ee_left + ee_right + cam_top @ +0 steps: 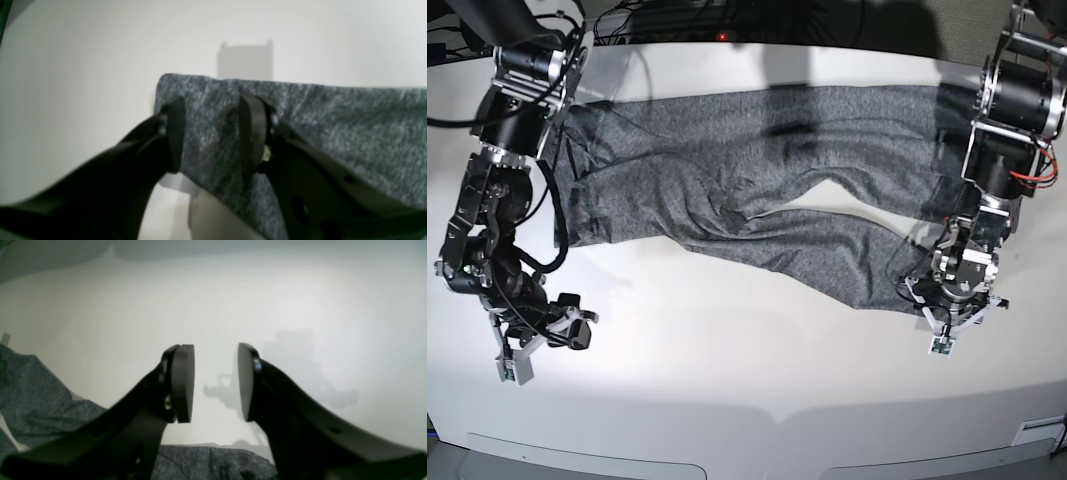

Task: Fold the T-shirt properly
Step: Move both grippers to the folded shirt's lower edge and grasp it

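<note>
The heather-grey T-shirt (757,190) lies spread lengthwise across the white table (747,380), rumpled in the middle. Its lower strip ends in a corner near the right side. My left gripper (952,315) stands over that corner. In the left wrist view the left gripper (211,110) is open, its black pads straddling the edge of the T-shirt (333,126), which fills the gap between them. My right gripper (542,345) hovers over bare table in front of the shirt's left end. It is open (215,373) with nothing between its pads, and the T-shirt (33,400) lies behind it and to its right.
Black cables (657,20) run along the table's far edge. The two arm bases stand at the back left (522,90) and back right (1012,110). Bare white tabletop stretches from the shirt to the front edge (747,420).
</note>
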`<state>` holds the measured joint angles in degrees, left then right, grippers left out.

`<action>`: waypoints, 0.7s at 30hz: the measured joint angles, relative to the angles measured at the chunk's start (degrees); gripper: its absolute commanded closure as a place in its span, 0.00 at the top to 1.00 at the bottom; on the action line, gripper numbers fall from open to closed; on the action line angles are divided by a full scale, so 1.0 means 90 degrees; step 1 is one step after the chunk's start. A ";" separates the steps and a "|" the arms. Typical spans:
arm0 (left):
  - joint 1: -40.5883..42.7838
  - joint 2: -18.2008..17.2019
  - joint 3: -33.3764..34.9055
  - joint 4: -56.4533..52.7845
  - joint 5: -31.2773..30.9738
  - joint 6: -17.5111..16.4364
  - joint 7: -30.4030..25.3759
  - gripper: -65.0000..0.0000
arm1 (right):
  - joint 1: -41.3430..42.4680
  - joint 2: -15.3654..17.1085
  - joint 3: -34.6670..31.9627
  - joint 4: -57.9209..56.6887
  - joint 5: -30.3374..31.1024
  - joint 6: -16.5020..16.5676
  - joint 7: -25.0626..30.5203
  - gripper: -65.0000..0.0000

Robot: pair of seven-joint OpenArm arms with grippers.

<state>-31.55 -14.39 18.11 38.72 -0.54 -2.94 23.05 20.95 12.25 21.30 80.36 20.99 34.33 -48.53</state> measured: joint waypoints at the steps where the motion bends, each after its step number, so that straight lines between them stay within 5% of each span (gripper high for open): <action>1: 0.0015 0.0002 0.0002 0.0039 0.0005 0.0000 -0.0002 0.39 | 0.0000 0.0000 0.0000 0.0000 0.0000 0.0000 0.0000 0.32; 8: 0.0012 0.0002 0.0002 0.0075 0.0056 -0.0015 -0.0034 0.39 | 0.0002 0.0000 0.0000 0.0000 0.0000 0.0000 0.0000 0.32; 16: -0.0646 0.0034 0.0032 0.0073 -0.0826 -0.0126 0.1304 0.41 | 0.0002 0.0000 0.0000 0.0000 0.0000 0.0000 0.0000 0.32; 21: -0.1173 0.0027 0.0032 0.0073 -0.1173 -0.0194 0.1392 0.41 | 0.0002 0.0000 0.0000 0.0000 0.0000 0.0000 -0.0002 0.32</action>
<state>-42.11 -14.15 18.39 39.38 -11.09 -4.69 35.57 20.97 12.25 21.30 80.36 20.99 34.33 -48.56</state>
